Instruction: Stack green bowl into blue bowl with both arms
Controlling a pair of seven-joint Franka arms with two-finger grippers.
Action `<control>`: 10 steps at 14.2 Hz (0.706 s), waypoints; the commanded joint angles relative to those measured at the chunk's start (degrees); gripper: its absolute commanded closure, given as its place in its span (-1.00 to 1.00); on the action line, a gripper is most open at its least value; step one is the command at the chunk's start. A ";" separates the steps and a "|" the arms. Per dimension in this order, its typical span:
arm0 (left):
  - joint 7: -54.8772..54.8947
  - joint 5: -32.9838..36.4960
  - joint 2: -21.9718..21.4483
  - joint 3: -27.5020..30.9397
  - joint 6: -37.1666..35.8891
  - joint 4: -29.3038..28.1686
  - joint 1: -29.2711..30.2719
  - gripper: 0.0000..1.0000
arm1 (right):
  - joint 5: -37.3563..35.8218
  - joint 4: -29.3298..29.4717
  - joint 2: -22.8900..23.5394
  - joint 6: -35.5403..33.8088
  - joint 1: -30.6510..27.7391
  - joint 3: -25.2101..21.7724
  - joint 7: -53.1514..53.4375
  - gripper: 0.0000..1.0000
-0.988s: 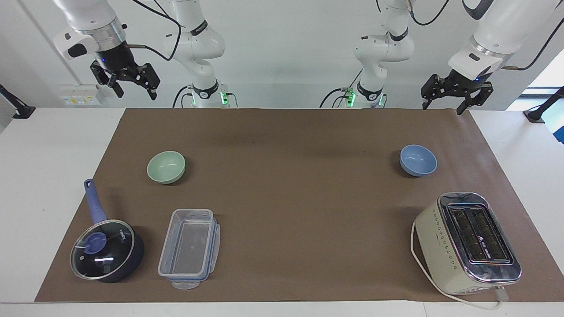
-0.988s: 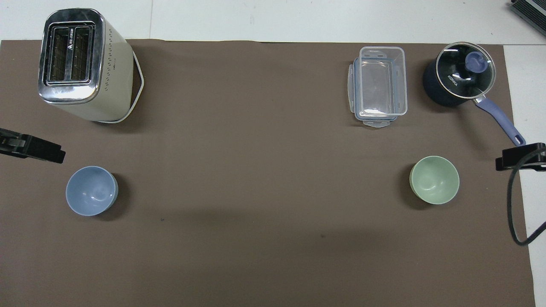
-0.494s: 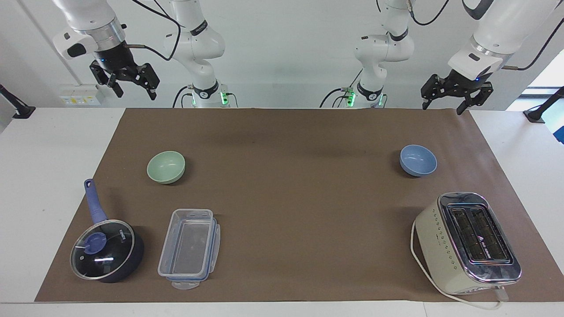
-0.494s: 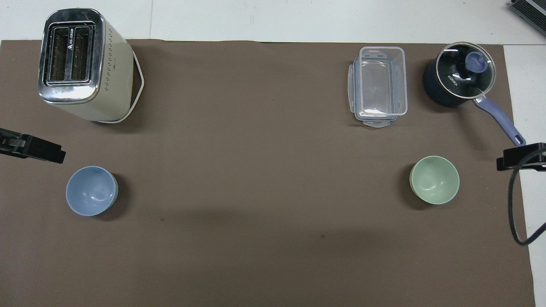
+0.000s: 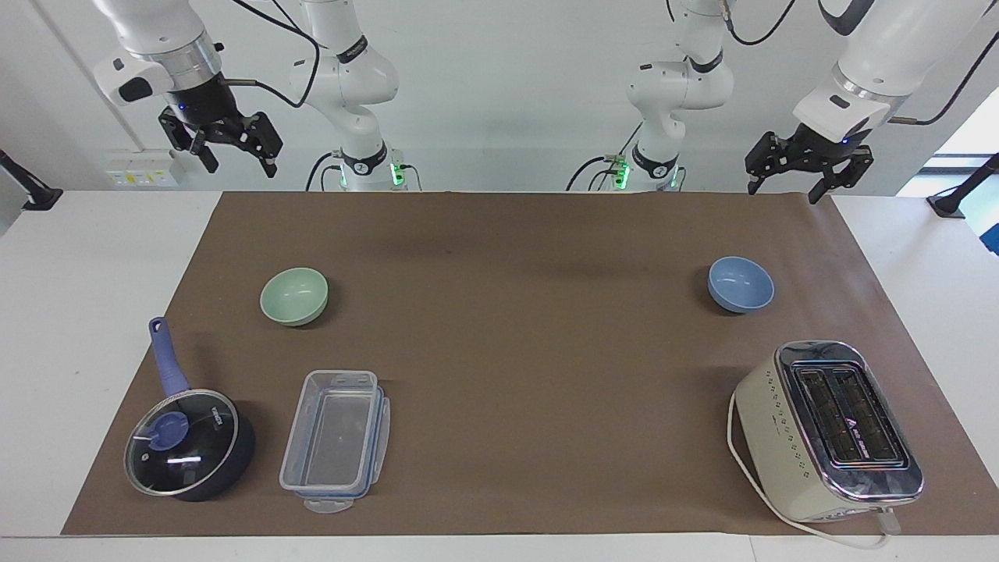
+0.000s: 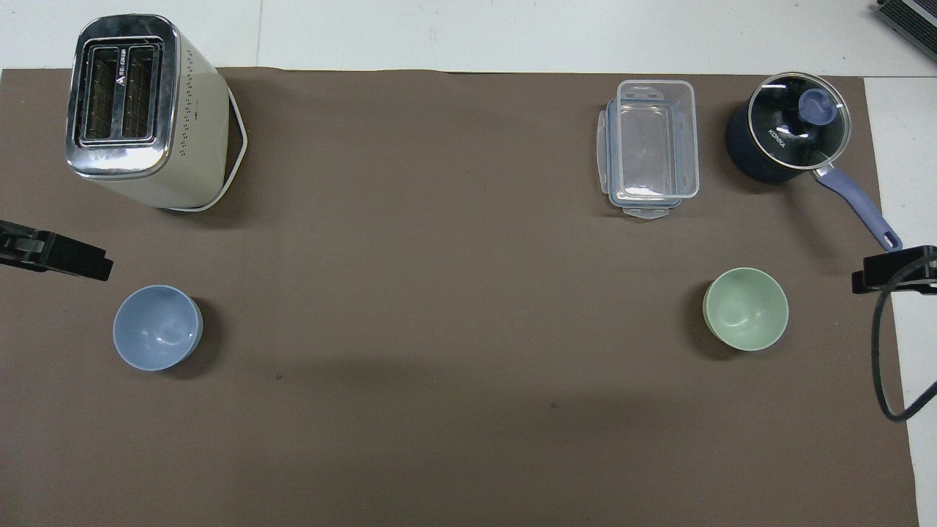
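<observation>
The green bowl [image 5: 294, 295] [image 6: 746, 308] sits upright on the brown mat toward the right arm's end of the table. Toward the left arm's end stands the blue bowl [image 5: 741, 283] [image 6: 157, 327], also upright, with nothing in it. My right gripper [image 5: 240, 165] hangs open and holds nothing, high above the table's edge at the robots' side, well clear of the green bowl. The left gripper [image 5: 783, 190] is likewise open and raised over the mat's corner by the robots, apart from the blue bowl. In the overhead view only dark finger ends show at the side borders.
A cream toaster [image 5: 831, 429] with its cord stands farther from the robots than the blue bowl. A dark blue saucepan with a glass lid [image 5: 187, 445] and a clear plastic container [image 5: 335, 441] lie farther out than the green bowl. The brown mat [image 5: 515, 351] covers the table's middle.
The right gripper has stayed put. The left gripper has barely shifted, and both bowls stay where they were.
</observation>
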 commanded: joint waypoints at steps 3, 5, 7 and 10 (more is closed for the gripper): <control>0.21 -1.47 -1.93 0.07 0.61 -2.73 1.37 -1.00 | -0.05 -1.85 -1.75 -0.40 0.00 -0.27 -1.25 -1.00; 0.30 -1.47 -2.11 0.07 0.79 -3.18 1.64 -1.00 | -0.05 -1.86 -1.75 -0.22 0.00 -0.36 -1.25 -1.00; 0.39 -1.56 -2.20 0.16 1.05 -3.44 1.81 -1.00 | -0.05 -1.86 -1.75 -0.22 0.00 -0.36 -1.34 -1.00; 1.35 -3.84 -3.60 0.07 2.98 -6.94 4.53 -1.00 | -0.05 -1.94 -1.75 -0.31 -0.09 -0.36 -1.34 -1.00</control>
